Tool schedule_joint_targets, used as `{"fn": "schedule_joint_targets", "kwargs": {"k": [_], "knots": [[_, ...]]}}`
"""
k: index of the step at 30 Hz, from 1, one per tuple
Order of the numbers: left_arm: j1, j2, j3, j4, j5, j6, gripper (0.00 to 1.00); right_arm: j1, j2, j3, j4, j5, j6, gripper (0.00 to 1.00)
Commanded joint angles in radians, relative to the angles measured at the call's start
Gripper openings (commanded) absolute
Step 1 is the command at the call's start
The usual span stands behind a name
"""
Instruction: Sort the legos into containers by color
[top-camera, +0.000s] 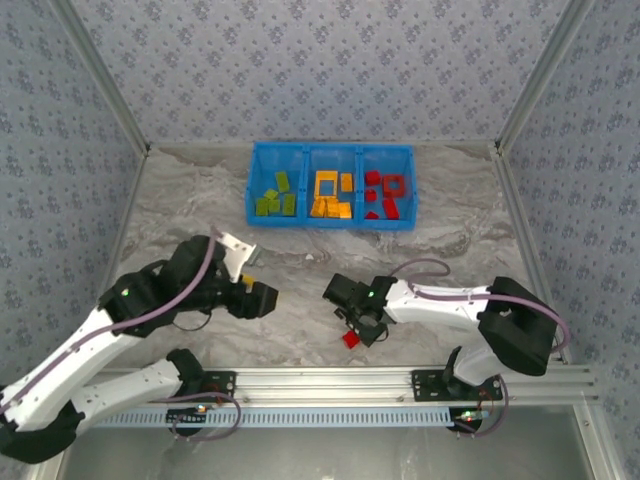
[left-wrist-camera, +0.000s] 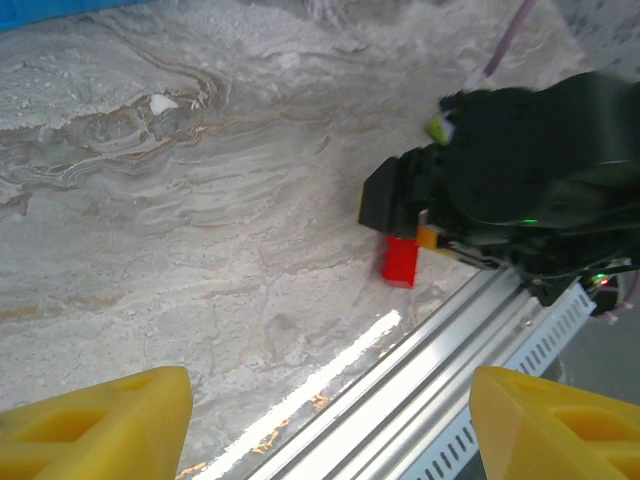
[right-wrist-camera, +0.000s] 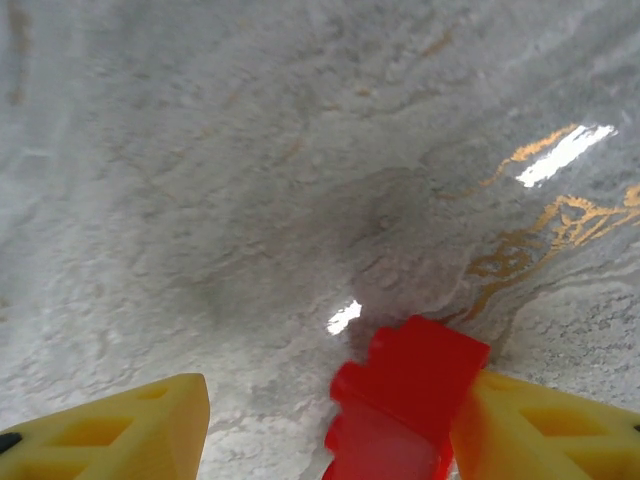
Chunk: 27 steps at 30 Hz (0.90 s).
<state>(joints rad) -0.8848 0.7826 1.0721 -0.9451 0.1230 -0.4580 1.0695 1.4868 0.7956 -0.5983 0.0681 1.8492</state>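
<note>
Now, low over the near tabletop (top-camera: 200, 210) with the right hand (top-camera: 353, 328) spread around a red lego (right-wrist-camera: 410, 400) lying against one finger (right-wrist-camera: 540, 430), best to centre first, pinch squarely, lift clear, then across to the blue tray's (top-camera: 330, 147) right-hand compartment of reds.

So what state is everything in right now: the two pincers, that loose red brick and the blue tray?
Left pincer: open, empty.
Right pincer: open, nothing clamped.
Small red plastic brick: unsorted, loose between the right pincer's fingers, against one yellow finger.
Bright blue three-compartment plastic tray: filled by colour, lime green bricks left, orange-yellow bricks middle, red bricks right.
</note>
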Motion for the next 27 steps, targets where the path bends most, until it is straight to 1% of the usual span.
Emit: {"fn": "schedule_joint_targets", "kwargs": {"k": [1,4,14,16,18,21,23,24,25,27], "knots": [[-0.004,-0.019,-0.010,-0.029,-0.005,-0.030,0.74,0.001,0.031,-0.012,0.022,-0.024,0.053,0.63],[-0.003,-0.023,-0.005,-0.026,-0.003,-0.034,0.74,-0.002,0.044,-0.006,0.017,-0.016,0.048,0.60],[-0.003,-0.012,0.007,-0.025,-0.019,-0.029,0.73,-0.006,0.026,-0.029,0.002,-0.008,0.065,0.22],[-0.003,-0.009,0.001,-0.008,-0.007,-0.037,0.72,-0.008,0.001,-0.011,-0.051,0.025,0.047,0.17],[-0.003,-0.006,-0.005,0.029,0.018,-0.051,0.72,-0.009,-0.038,0.050,-0.142,0.115,-0.001,0.13],[-0.003,0.024,-0.003,0.132,0.049,-0.092,0.72,-0.037,-0.115,0.172,-0.317,0.314,-0.136,0.09],[-0.005,0.072,0.006,0.220,0.062,-0.130,0.71,-0.110,-0.175,0.238,-0.391,0.442,-0.286,0.09],[-0.010,0.103,0.016,0.256,0.069,-0.140,0.71,-0.157,-0.200,0.255,-0.371,0.472,-0.387,0.09],[-0.022,0.142,0.033,0.304,0.071,-0.143,0.71,-0.225,-0.221,0.270,-0.318,0.481,-0.536,0.10],[-0.053,0.228,0.080,0.345,0.042,-0.135,0.70,-0.356,-0.240,0.289,-0.216,0.467,-0.779,0.12]]}}
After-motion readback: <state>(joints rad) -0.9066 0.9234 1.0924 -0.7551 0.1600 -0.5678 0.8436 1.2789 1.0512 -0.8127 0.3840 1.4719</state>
